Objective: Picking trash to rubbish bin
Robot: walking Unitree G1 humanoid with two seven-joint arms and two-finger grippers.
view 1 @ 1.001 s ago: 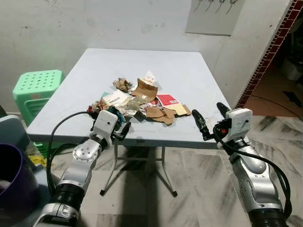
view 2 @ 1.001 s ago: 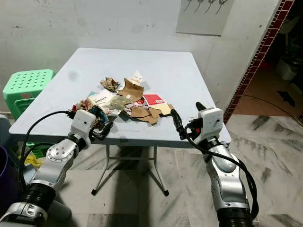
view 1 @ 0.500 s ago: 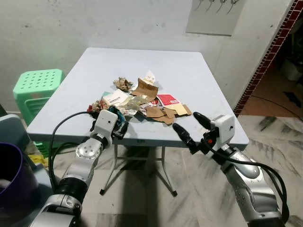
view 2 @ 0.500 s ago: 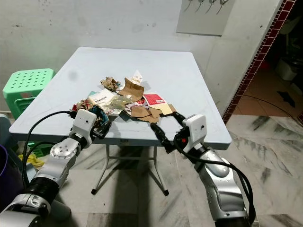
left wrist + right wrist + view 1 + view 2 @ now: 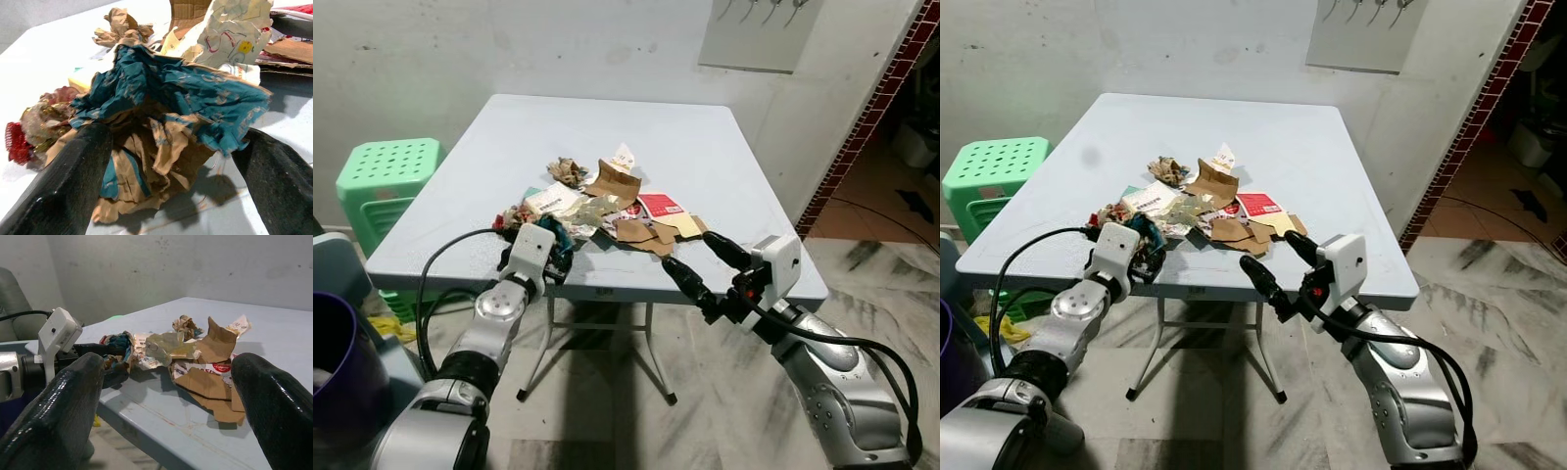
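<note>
Left arm reaches up to the table's [image 5: 724, 157] near edge, left gripper [image 5: 555, 262] with fingers spread around a crumpled teal-and-brown paper wad [image 5: 166, 122] at the trash pile's [image 5: 607, 211] left end. Right gripper [image 5: 697, 267] hovers just off the front edge, fingers wide apart, pointing at the pile.
</note>
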